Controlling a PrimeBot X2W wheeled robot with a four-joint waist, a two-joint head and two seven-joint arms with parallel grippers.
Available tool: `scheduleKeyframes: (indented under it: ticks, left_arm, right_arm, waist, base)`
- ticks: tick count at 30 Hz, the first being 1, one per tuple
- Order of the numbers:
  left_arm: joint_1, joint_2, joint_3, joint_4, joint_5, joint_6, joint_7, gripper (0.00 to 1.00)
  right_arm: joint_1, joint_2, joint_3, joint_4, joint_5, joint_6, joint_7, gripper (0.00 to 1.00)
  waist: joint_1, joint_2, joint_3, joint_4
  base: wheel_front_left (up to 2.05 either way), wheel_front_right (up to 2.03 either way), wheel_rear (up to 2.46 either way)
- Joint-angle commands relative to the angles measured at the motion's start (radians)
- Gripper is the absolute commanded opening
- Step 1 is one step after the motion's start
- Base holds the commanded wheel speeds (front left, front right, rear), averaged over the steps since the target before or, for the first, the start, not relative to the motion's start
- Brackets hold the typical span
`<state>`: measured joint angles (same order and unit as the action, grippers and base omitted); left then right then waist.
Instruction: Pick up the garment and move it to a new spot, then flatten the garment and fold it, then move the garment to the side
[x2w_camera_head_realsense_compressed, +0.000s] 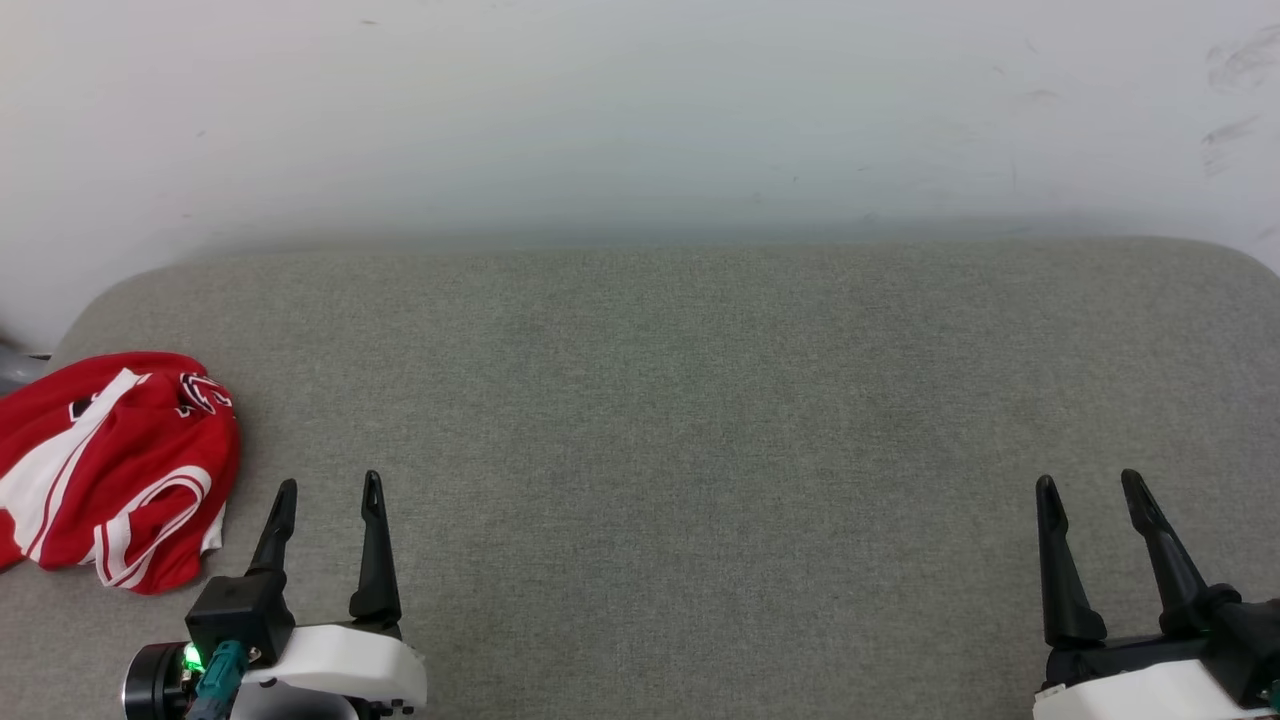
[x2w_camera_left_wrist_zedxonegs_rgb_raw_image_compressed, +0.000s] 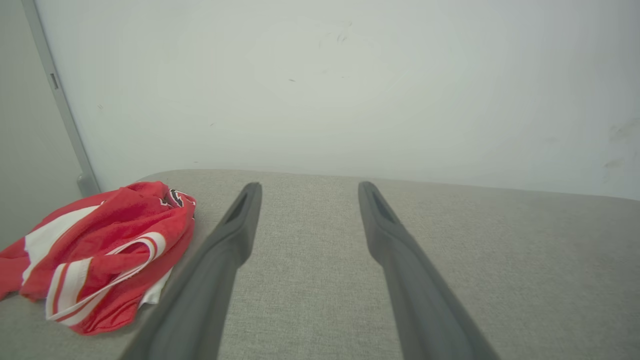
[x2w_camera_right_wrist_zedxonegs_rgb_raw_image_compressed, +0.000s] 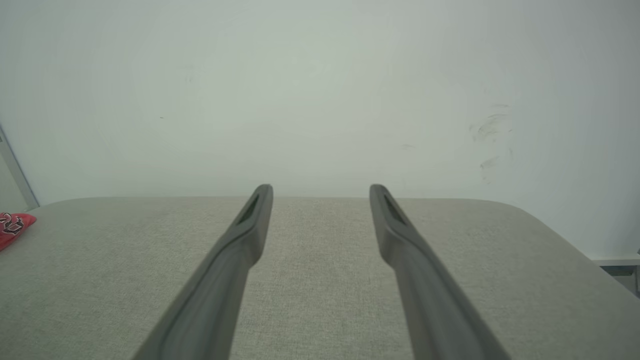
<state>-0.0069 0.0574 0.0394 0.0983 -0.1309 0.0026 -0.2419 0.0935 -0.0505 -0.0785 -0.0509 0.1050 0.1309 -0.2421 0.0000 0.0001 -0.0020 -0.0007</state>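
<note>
Head view shows the red jersey (x2w_camera_head_realsense_compressed: 120, 470) crumpled at nine o'clock, likely limp and light; pinch a raised fold; both jaws stand released.

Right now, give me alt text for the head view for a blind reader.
A crumpled red jersey-style garment with white striped trim lies at the far left of a grey fabric-covered surface. The left gripper is open just right of it; the right gripper is open at the lower right. A pale wall stands behind.
</note>
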Motion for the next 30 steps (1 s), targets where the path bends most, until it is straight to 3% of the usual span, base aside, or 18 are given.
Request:
scheduleKeyframes:
  ticks: [1, 10, 30]
  left_arm:
    - [0.008, 0.001, 0.004, -0.001, 0.021, -0.004, -0.009, 1.00]
    - [0.008, -0.004, 0.012, 0.015, 0.067, -0.020, -0.025, 1.00]
    - [0.006, -0.007, 0.016, 0.040, 0.029, -0.037, -0.024, 1.00]
  right_arm:
    - [0.008, 0.000, 0.003, -0.008, -0.006, 0.000, -0.007, 1.00]
    - [0.020, 0.001, 0.014, -0.021, -0.030, 0.000, -0.024, 1.00]
    - [0.023, 0.001, 0.005, 0.025, 0.066, 0.000, -0.023, 1.00]
  waist:
    - [0.0000, -0.0001, 0.001, 0.000]
    - [0.0000, -0.0001, 0.004, 0.004]
    - [0.0000, -0.0001, 0.007, 0.004]
  base:
    - [0.00, 0.00, 0.00]
    - [0.00, 0.00, 0.00]
    - [0.00, 0.00, 0.00]
